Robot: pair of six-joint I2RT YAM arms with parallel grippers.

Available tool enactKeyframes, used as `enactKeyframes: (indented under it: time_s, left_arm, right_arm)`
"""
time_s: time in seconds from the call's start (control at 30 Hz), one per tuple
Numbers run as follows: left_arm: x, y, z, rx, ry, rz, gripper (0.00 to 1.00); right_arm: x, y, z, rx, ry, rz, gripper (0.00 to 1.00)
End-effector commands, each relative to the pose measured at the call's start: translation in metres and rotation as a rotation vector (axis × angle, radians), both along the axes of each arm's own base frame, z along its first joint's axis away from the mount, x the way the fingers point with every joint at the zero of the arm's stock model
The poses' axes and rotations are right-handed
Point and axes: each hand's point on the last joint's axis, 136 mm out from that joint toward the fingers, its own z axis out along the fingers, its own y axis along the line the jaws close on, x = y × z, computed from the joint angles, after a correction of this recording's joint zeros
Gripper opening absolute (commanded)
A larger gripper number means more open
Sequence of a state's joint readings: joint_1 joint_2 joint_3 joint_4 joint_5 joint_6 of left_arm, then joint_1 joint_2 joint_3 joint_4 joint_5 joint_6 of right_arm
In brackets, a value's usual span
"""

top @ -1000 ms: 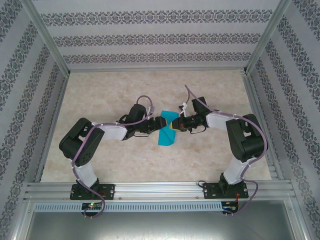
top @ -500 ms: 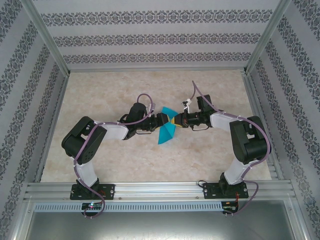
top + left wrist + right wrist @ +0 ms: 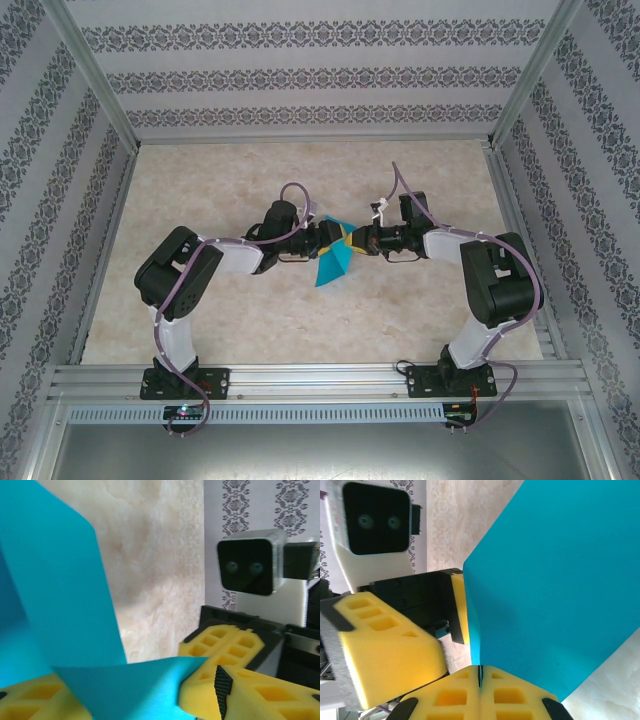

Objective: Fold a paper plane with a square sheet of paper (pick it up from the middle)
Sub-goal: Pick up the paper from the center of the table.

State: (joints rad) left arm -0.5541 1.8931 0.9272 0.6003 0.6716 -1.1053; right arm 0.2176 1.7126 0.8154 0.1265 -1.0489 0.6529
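**Near edge.** Both arms reach inward from their bases and meet over the middle of the marbled table (image 3: 250, 320).

**Right gripper** (image 3: 480, 680). It is clenched, pads pressed flat together. The square sheet of paper (image 3: 560, 580) rises out of the seam between them, so it is pinched there, near one border of the sheet.

**Left gripper** (image 3: 335, 238). It is released, with its yellow fingers (image 3: 30, 700) apart. The sheet passes between them and lies across one pad without being clamped. Its tips sit just beside the right gripper's tips, nearly nose to nose.

**Sheet.** It is held up between the two grippers and bowed over on itself, with a loose flap drooping toward the near side. Whether that flap touches the table cannot be told. A fold line running down to a pointed tip is visible.

**Step in hand (judgement).** This is an early fold: the sheet is lifted and being doubled over, well short of a plane.

**Next move (judgement).** The left jaws need to shut on the doubled layers close by the right pinch, without striking the right pads. The edges should be matched first, because thin paper sets wherever it is squeezed.
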Motion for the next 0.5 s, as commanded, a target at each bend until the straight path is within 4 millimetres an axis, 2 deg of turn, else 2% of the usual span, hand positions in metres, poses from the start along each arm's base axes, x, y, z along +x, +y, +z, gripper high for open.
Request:
enactKeyframes:
  time_s: [0.0,0.47]
  left_arm:
    - [0.007,-0.008,0.026,-0.065,-0.051,-0.026,0.62]
    - [-0.007,-0.002,0.008,0.034,-0.001,-0.070,0.41]
  right_arm:
    - [0.000,-0.002,-0.001,0.019,-0.008,0.004,0.01]
    - [0.002,-0.004,-0.010,0.013,0.009,-0.013,0.06]
